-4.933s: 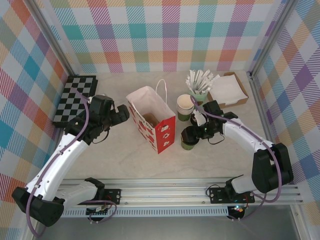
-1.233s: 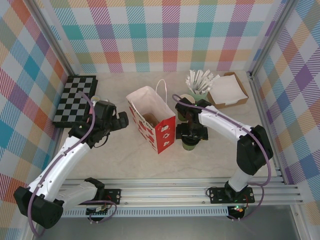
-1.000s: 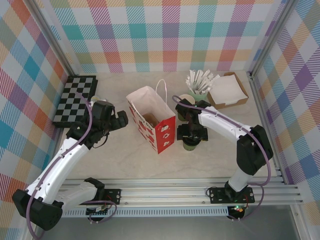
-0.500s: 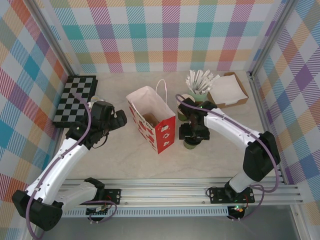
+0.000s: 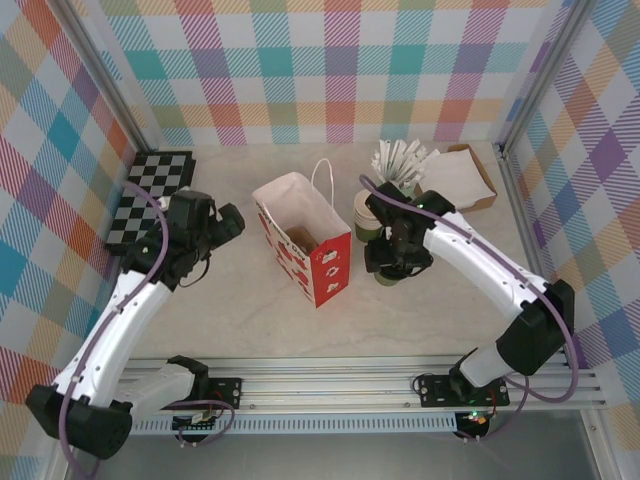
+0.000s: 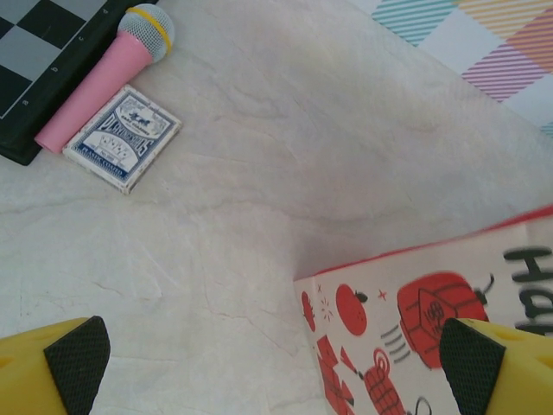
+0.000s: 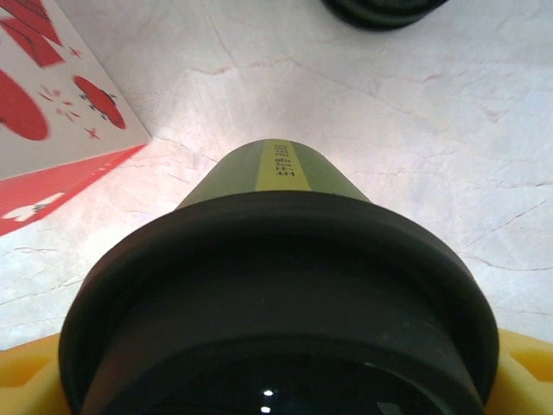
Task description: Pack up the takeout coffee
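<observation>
at the far left a flat black-and-white checkerboard [image 5: 150, 185] lies on the pale marble-look table [image 5: 250, 320]. the left wrist view shows a pink microphone with a grey mesh head [image 6: 104, 78] lying along the board's edge, and just beside it a blue deck of playing cards [image 6: 123, 137].

the left gripper [image 5: 225, 222] hangs between the board and the bag. its 2 yellow, black-padded fingers [image 6: 78, 363] are spread wide with nothing between them but bare table and a corner of the bag.

in the middle stands an upright red-and-white paper bag with a white handle [image 5: 320, 265], its top open. its printed side also shows in the left wrist view [image 6: 415, 320].

just right of the bag, the right gripper [image 5: 395, 262] is closed around the takeout coffee [image 5: 385, 278], a small dark-green paper cup with a round black plastic lid. the right wrist view looks down over the lid and along the cup's green wall [image 7: 276, 181], with a yellow finger [image 7: 26, 380] pressed at each side. we cannot tell whether the cup's base touches the table. the cup is outside the bag, near its right-hand corner.

behind the gripper sits a stack of lidless green cups with cream insides [image 5: 366, 210]. further right are a pale mint cup of white paper-wrapped sticks [image 5: 400, 165] and a brown cardboard tray of white napkins [image 5: 455, 180].
</observation>
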